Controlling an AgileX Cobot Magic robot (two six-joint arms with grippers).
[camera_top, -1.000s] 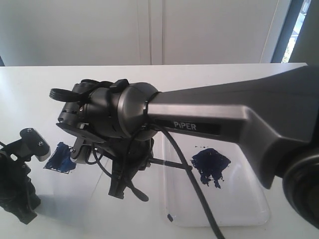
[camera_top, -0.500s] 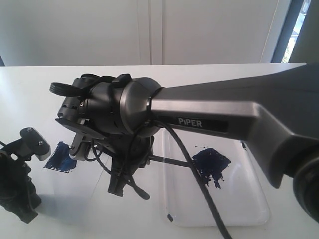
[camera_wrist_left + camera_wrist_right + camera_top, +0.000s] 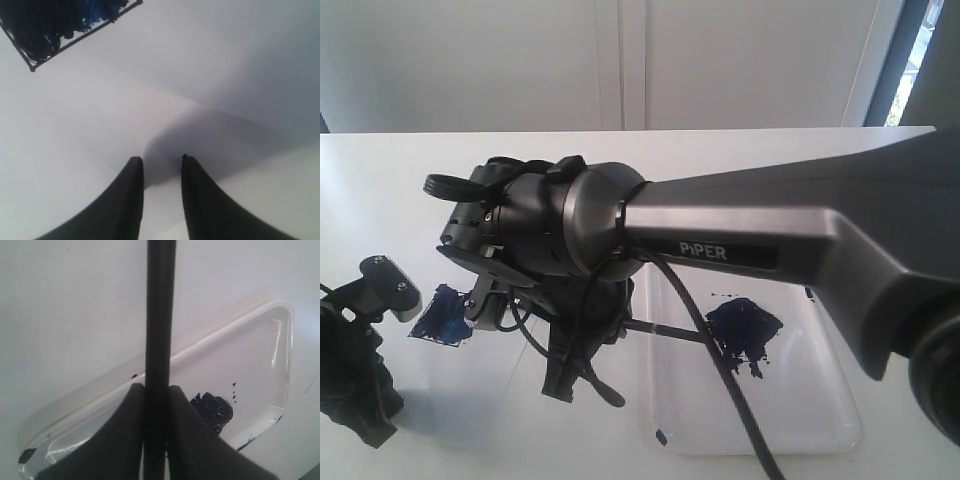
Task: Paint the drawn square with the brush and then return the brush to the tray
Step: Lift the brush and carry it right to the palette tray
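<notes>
Drawn square (image 3: 442, 315) looks filled blue, on worktop well left of tray (image 3: 810, 400). Painting likely done, return step in hand. Right jaws clamped on brush (image 3: 160, 315) handle, held above tray, tip toward paint blot (image 3: 745, 330). Left jaws closed, empty, far from tray. Next: lower brush, release inside rim.

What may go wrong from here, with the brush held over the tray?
1. The right gripper holds the brush across the tray rim; released here, it may tip onto the table.
2. The brush tip seems close to the blot; lowering there could spread paint.
3. The square looks freshly painted and the closed left gripper is near; moving it might smear.
</notes>
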